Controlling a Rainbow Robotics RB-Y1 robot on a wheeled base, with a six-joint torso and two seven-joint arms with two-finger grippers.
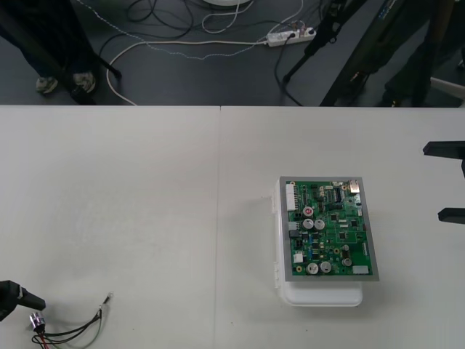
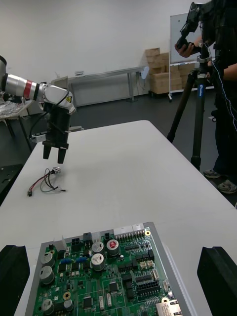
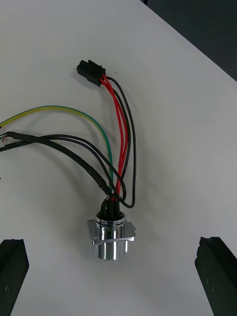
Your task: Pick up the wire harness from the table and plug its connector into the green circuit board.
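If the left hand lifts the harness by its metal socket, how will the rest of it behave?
Probably floppy: the thin wires lie in loose curves on the table, so the plug would likely dangle. The socket looks solid metal, perhaps the heaviest part, and round, so it may roll if pushed, though its flange could stop that.

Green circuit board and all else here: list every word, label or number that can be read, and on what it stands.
No text can be read.
Green circuit board: printed markings, too small to read.
Small yellow sticker on the silver left arm: too small to read.
Round metal socket and small black plug: no markings seen.
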